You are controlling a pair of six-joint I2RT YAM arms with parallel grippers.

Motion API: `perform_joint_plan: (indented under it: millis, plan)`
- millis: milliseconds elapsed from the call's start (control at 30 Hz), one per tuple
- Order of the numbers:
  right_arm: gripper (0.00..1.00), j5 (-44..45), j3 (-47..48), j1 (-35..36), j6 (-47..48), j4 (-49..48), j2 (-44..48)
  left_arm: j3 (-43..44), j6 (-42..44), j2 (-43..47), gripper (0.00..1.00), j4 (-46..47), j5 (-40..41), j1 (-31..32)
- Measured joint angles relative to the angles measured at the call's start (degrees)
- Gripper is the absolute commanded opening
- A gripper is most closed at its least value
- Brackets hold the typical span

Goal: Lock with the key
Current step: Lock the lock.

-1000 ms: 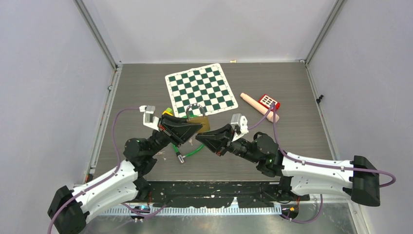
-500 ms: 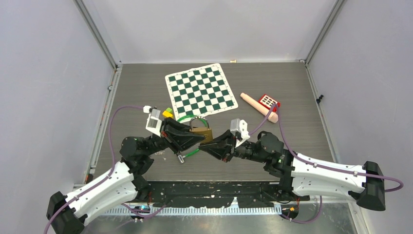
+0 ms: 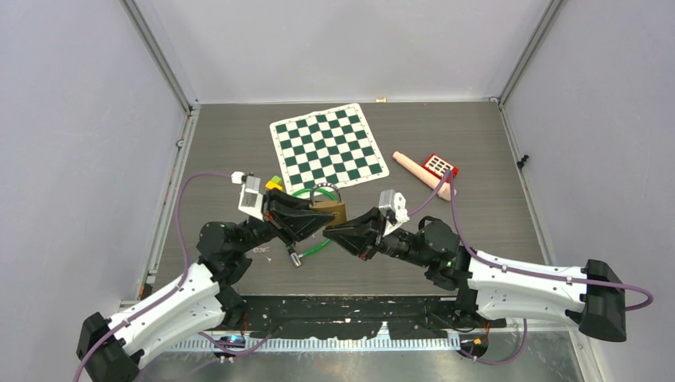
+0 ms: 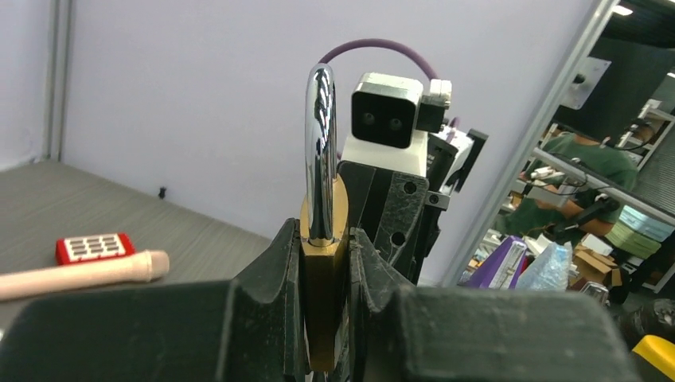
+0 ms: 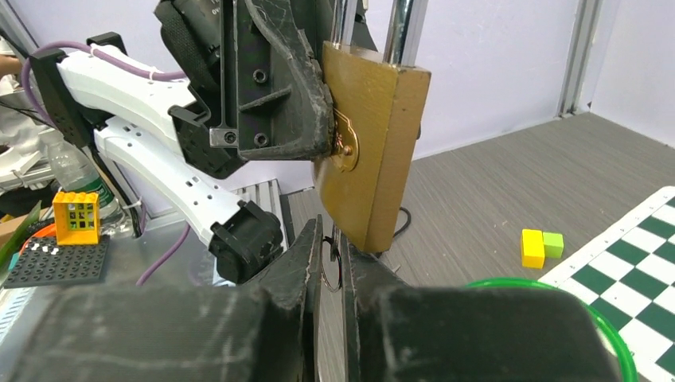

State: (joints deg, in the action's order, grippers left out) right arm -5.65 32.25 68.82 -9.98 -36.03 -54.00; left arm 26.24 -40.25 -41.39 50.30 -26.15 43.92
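My left gripper (image 3: 321, 219) is shut on a brass padlock (image 3: 332, 212), held off the table with its steel shackle (image 3: 321, 192) towards the chessboard. In the left wrist view the padlock (image 4: 323, 296) stands edge-on between the jaws of the left gripper (image 4: 324, 232), shackle (image 4: 321, 135) up. My right gripper (image 3: 333, 231) is shut on the key, tips right under the padlock's lower edge. In the right wrist view the thin key (image 5: 335, 241) and its wire ring (image 5: 329, 274) sit between the fingers of the right gripper (image 5: 331, 239), just below the padlock (image 5: 374, 151).
Behind the arms lies a green-and-white chessboard mat (image 3: 328, 146). A wooden pin (image 3: 423, 175) and a red keypad toy (image 3: 438, 165) lie at the right. A yellow-green block (image 3: 274, 184) and a green cable loop (image 3: 316, 243) lie under the grippers.
The left wrist has turned and kept the padlock at about the same height. The right gripper has hardly moved with the key, and its tips now meet the padlock's lower edge.
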Motion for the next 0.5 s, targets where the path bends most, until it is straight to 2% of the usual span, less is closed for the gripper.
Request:
perform_joint_plan:
  millis: [200,500]
  plan:
    - [0.05,-0.66,-3.52,-2.99,-2.4,-1.66,-0.04,0.0,-0.39,-0.66,0.0,-7.76,-1.42,-3.3]
    - [0.05,-1.7,-2.58,-8.76,-6.91,-6.01,-7.21,0.96,-8.2,-10.69,0.0,-1.55,-6.71,-11.96]
